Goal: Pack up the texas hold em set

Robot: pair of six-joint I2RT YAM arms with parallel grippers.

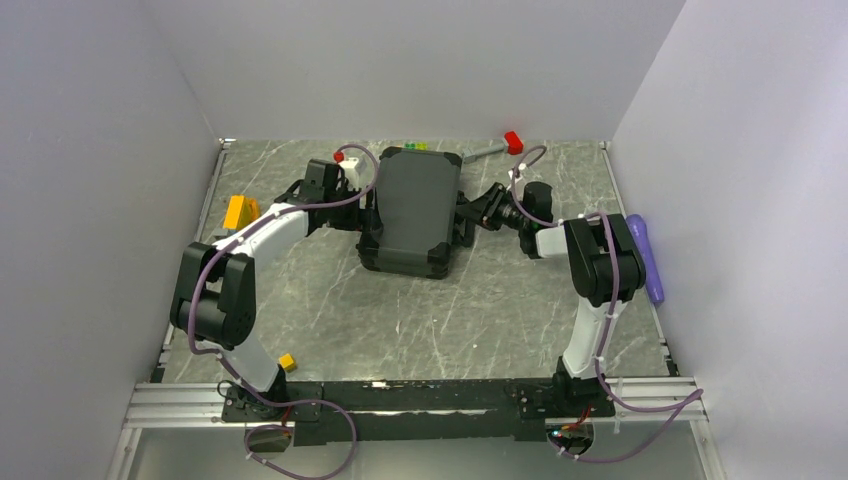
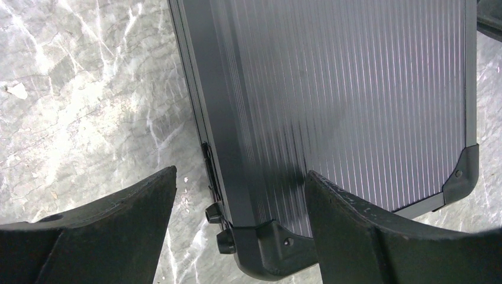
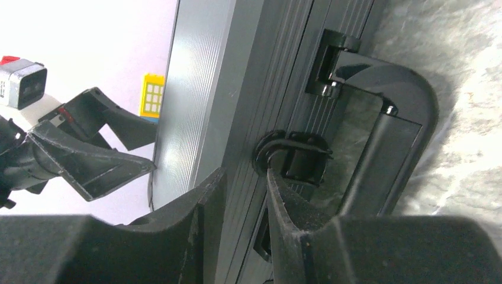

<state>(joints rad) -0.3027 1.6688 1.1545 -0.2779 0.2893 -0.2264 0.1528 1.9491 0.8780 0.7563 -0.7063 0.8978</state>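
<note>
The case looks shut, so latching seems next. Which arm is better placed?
Right. The right end effector sits at the latch beside the handle; the left end effector only straddles the case's opposite corner.

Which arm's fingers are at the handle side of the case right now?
The right arm's fingers, beside the handle of the case; the left arm's fingers straddle a corner on the opposite edge.

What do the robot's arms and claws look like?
The left arm and right arm have chunky black joints and white links. Purple cables loop along them. The left claw and right claw each have two black, wedge-shaped fingers.
</note>
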